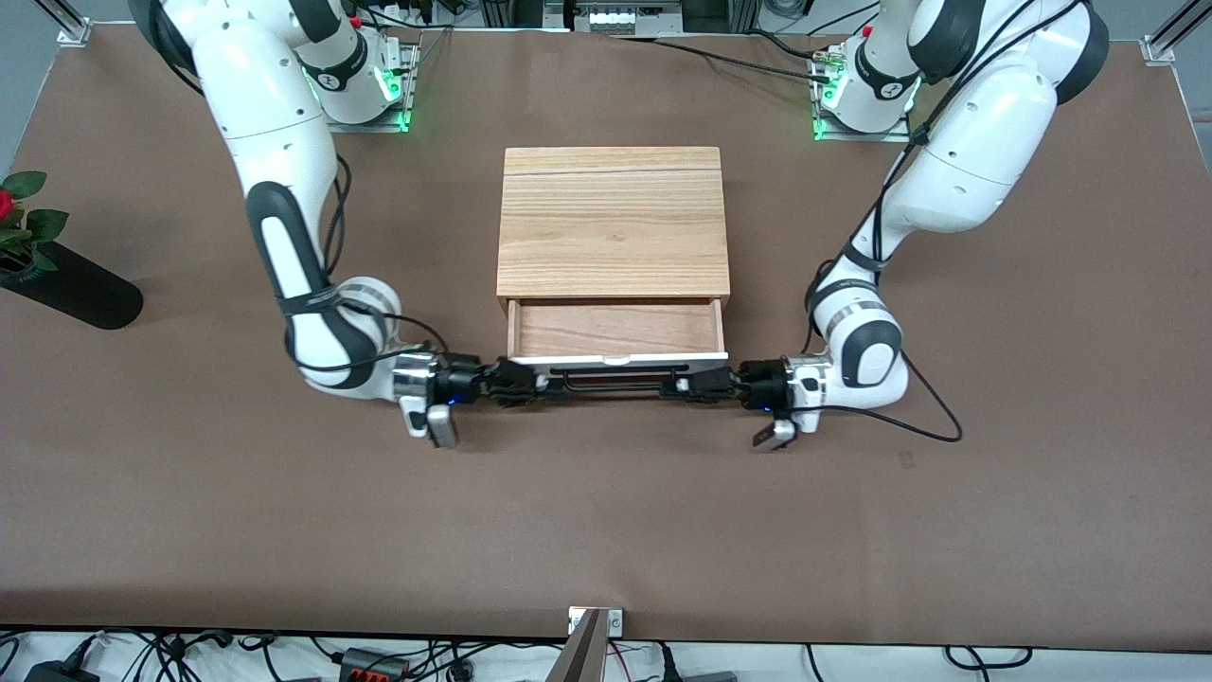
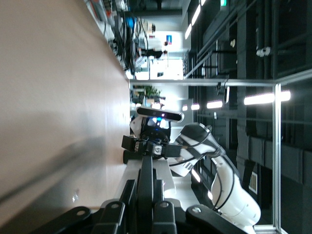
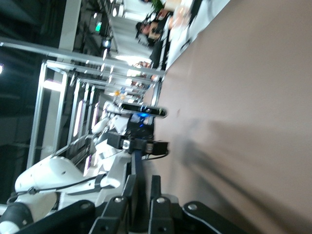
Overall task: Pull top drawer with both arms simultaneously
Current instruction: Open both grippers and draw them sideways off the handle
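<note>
The top drawer (image 1: 615, 328) is partly pulled out of the light wood cabinet (image 1: 614, 223), showing its reddish-brown inside and the top edge of its white front panel (image 1: 620, 360). Its thin black bar handle (image 1: 615, 384) runs along the front. My left gripper (image 1: 686, 385) is shut on the handle's end toward the left arm. My right gripper (image 1: 530, 384) is shut on the other end. In the left wrist view my left gripper (image 2: 145, 187) clamps the bar (image 2: 146, 170). In the right wrist view my right gripper (image 3: 142, 179) straddles the bar (image 3: 138, 163).
A potted plant with a red flower (image 1: 19, 223) and its dark shadow (image 1: 80, 289) sit at the right arm's end of the brown table (image 1: 606, 521). A black cable (image 1: 928, 431) loops on the table by the left arm's wrist.
</note>
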`<move>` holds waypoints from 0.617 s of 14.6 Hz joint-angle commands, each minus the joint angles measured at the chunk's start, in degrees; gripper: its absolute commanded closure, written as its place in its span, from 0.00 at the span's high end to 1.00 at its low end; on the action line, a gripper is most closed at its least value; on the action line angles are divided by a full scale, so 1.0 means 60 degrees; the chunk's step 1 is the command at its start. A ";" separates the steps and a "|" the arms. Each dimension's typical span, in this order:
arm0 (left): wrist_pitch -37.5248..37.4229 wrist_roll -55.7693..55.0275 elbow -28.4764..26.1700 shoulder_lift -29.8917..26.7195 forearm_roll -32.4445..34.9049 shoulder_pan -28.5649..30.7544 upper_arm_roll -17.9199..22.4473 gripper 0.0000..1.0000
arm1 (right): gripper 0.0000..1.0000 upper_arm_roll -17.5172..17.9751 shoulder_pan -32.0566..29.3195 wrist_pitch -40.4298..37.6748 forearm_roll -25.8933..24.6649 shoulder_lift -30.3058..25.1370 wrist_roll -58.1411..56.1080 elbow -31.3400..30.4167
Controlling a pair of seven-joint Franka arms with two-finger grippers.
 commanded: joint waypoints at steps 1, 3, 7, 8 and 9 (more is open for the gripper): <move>-0.0360 0.0252 0.0305 0.0176 -0.0319 0.0306 0.0049 0.55 | 0.23 0.0007 -0.0338 -0.0166 -0.0128 0.0099 -0.0096 0.0045; -0.0345 0.0267 0.0496 0.0162 -0.0261 0.0277 0.0049 1.00 | 0.90 0.0007 -0.0338 -0.0166 -0.0099 0.0070 -0.0198 0.0045; -0.0360 0.0121 0.0585 0.0147 -0.0290 0.0277 0.0049 1.00 | 1.00 0.0007 -0.0425 -0.0166 -0.0040 0.0056 -0.0169 0.0031; -0.0360 0.0106 0.0629 0.0147 -0.0246 0.0306 0.0049 1.00 | 1.00 0.0007 -0.0440 -0.0166 -0.0040 0.0041 -0.0082 0.0031; -0.0374 0.0077 0.0876 0.0133 -0.0188 0.0350 0.0064 1.00 | 1.00 0.0007 -0.0498 -0.0166 -0.0055 -0.0003 -0.0023 0.0031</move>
